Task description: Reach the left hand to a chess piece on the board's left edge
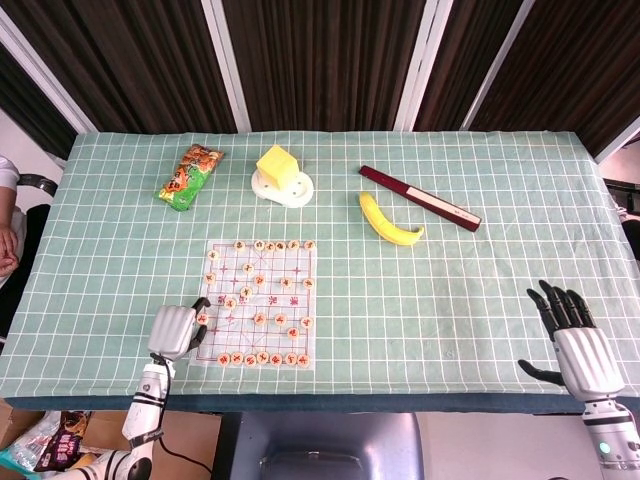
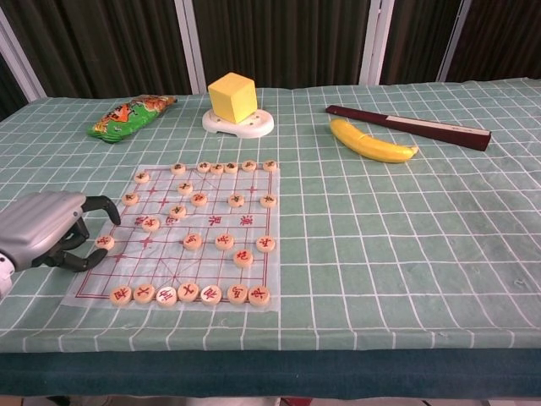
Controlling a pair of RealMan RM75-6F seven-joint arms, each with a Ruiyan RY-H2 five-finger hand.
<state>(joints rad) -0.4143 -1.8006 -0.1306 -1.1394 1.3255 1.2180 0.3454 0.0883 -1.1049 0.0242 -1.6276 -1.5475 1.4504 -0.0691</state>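
The translucent chess board [image 1: 270, 303] [image 2: 165, 254] lies left of centre on the green checked cloth, carrying several round wooden pieces. One chess piece [image 1: 203, 319] [image 2: 104, 243] sits on the board's left edge. My left hand [image 1: 176, 331] [image 2: 44, 233] lies right beside it at the board's left border. Its fingers [image 2: 103, 206] are curved, one arching over the far side of that piece and the thumb reaching in on the near side. The piece stays flat on the board and I see no contact. My right hand [image 1: 577, 343] rests at the table's front right, fingers spread, holding nothing.
At the back are a snack bag [image 1: 190, 175] [image 2: 131, 116], a yellow cube on a white stand [image 1: 279, 166] [image 2: 232, 96], a banana [image 1: 388, 222] [image 2: 372, 142] and a long dark red box [image 1: 420, 198] [image 2: 410, 125]. A person's arm shows at the left edge [image 1: 8, 240].
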